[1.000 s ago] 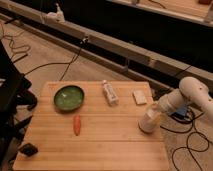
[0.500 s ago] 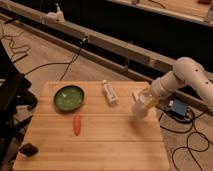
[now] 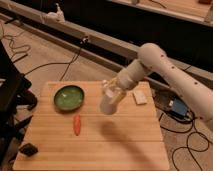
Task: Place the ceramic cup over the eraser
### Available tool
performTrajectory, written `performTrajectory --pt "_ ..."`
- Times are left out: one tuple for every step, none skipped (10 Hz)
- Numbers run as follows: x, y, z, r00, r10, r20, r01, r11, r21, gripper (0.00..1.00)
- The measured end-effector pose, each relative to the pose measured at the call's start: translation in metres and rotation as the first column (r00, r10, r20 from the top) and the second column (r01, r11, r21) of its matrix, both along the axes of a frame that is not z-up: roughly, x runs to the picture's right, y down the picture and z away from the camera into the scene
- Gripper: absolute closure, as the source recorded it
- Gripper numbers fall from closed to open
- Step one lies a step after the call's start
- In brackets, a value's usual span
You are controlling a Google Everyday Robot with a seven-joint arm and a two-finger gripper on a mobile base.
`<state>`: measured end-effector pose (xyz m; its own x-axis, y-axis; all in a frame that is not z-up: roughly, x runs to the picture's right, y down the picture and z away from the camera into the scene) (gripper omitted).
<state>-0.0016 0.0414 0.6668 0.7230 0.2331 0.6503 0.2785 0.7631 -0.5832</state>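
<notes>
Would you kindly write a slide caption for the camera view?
Gripper holds the ceramic cup above the wooden table; the eraser lies at its lower-left corner.

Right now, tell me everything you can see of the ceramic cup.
The ceramic cup is small, plain, cream-white and tapered, no handle showing, smooth like glazed ware. The gripper holds its upper part; nothing else touches it. It hangs slightly tilted, clear of the wooden table, between the green bowl and the pale block, its shadow on the boards below. Which way its mouth faces I cannot tell. The eraser lies far off, at the table's near corner on the picture's left.
</notes>
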Motion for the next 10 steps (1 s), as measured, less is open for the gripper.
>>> performTrajectory --pt "-0.0060 0.0019 -0.0014 1.000 -0.005 0.009 0.005 1.0000 -0.004 1.00" --pt "-0.0034 0.0018 -0.0012 1.000 -0.002 0.005 0.002 1.0000 -0.005 1.00" --pt "-0.0038 0.0016 -0.0014 1.000 -0.002 0.006 0.002 1.0000 -0.004 1.00" --pt "-0.0061 0.0016 -0.0014 1.000 -0.005 0.009 0.005 1.0000 -0.004 1.00" --pt "-0.0057 0.0018 -0.0012 1.000 -0.004 0.008 0.004 1.0000 -0.005 1.00" --pt "-0.0039 0.0019 -0.0012 1.000 -0.002 0.006 0.002 1.0000 -0.005 1.00" --pt "-0.0038 0.0020 -0.0012 1.000 -0.002 0.006 0.002 1.0000 -0.005 1.00" --pt "-0.0052 0.0019 -0.0012 1.000 -0.004 0.008 0.004 1.0000 -0.005 1.00" --pt "-0.0056 0.0021 -0.0010 1.000 -0.006 0.008 0.006 1.0000 -0.004 1.00" --pt "-0.0071 0.0026 -0.0012 1.000 -0.010 0.009 0.010 0.9999 -0.003 1.00"
